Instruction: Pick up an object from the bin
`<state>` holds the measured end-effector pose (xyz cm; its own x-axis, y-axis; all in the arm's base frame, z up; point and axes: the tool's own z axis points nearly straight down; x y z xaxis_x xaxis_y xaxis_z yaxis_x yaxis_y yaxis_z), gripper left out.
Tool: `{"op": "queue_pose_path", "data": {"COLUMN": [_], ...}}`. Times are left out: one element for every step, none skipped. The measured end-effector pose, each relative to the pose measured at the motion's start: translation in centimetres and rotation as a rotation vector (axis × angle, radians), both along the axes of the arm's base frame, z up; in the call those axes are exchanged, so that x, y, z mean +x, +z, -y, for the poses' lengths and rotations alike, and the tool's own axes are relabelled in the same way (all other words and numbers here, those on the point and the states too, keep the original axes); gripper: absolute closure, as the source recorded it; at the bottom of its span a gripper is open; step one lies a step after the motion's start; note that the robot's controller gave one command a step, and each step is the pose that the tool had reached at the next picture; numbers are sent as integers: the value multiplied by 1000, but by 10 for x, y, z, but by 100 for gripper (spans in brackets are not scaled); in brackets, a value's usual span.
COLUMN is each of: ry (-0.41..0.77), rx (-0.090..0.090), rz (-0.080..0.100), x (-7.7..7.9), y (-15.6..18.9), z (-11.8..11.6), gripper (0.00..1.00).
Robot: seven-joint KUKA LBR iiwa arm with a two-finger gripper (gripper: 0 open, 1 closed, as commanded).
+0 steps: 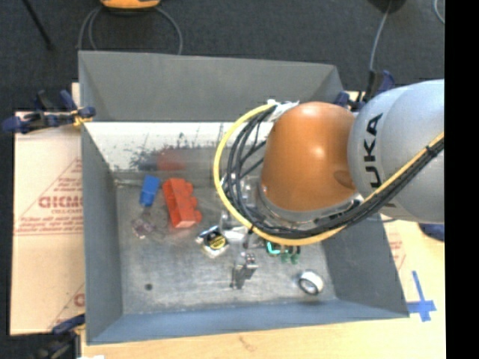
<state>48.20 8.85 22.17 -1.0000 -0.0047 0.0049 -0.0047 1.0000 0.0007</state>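
Observation:
My gripper hangs below the orange wrist cover, low over the bin floor near the front middle. Nothing shows in its grasp. Just to its upper left lies a small white, yellow and black thing. A small green and dark thing sits to its right, partly under the arm's cables. Further right, by the front right corner, lies a white ring-shaped roll.
An orange-red block lies in the left half of the bin, with a small blue block beside it and a clear plastic piece below. The arm and its cables cover the bin's right half.

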Motion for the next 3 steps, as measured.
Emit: {"op": "queue_pose_path", "data": {"ry": [-104,-291,-293], "rx": [-1,8,6], "rz": [1,29,8], "x": [42,58,53], "y": [-95,-144,-144], "z": [0,14,13], "gripper": [0,0,100]}}
